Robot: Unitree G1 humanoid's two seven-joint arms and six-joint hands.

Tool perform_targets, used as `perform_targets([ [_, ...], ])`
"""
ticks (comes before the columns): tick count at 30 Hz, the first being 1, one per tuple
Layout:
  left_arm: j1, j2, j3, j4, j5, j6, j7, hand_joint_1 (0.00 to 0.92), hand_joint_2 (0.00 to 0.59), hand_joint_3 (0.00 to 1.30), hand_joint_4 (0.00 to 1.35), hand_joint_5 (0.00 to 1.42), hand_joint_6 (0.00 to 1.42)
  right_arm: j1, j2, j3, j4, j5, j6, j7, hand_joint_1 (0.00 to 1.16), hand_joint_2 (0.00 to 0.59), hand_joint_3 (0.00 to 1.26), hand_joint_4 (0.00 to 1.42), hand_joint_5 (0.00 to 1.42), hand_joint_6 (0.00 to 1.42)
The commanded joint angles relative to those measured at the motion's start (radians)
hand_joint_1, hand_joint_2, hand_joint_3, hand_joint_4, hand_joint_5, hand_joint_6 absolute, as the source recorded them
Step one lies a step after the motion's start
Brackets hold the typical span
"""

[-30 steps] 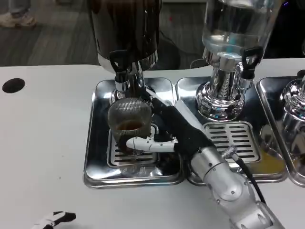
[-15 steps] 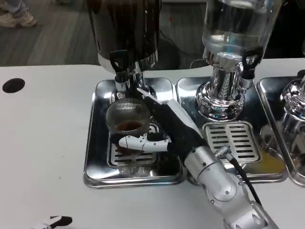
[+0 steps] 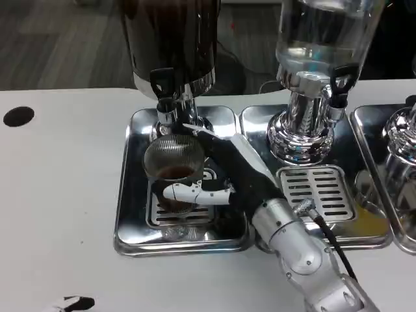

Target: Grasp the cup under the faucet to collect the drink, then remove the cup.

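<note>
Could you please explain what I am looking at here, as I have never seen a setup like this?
This is a humanoid robot's own view, from a camera on its head looking down at a white table. Its right hand reaches in from the lower right and grips a ribbed glass cup with some brown drink in it. The cup stands over a metal drip tray, under the faucet of a dark drink dispenser. A clear dispenser stands beside it. The fingertips of the left hand peek in at bottom left.

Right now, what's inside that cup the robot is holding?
The cup, held in the right hand, has dark brown drink in its bottom. Fingers cover its lower front.
</note>
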Motion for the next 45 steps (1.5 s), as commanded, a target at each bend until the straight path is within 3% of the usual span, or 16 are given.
perform_targets([
  [1, 0.009, 0.006, 0.008, -0.012, -0.004, -0.005, -0.018, 0.000, 0.065, 0.33, 0.21, 0.37, 0.68, 0.016, 0.002, 0.001, -0.006, -0.007, -0.025, -0.020, 0.76, 0.090, 0.24, 0.20, 0.21, 0.08],
  [45, 0.030, 0.016, 0.039, 0.016, -0.046, -0.053, -0.040, 0.000, 0.080, 0.35, 0.25, 0.42, 0.69, 0.025, 0.038, 0.041, 0.083, -0.062, -0.085, -0.153, 0.84, 0.092, 0.30, 0.29, 0.34, 0.18],
])
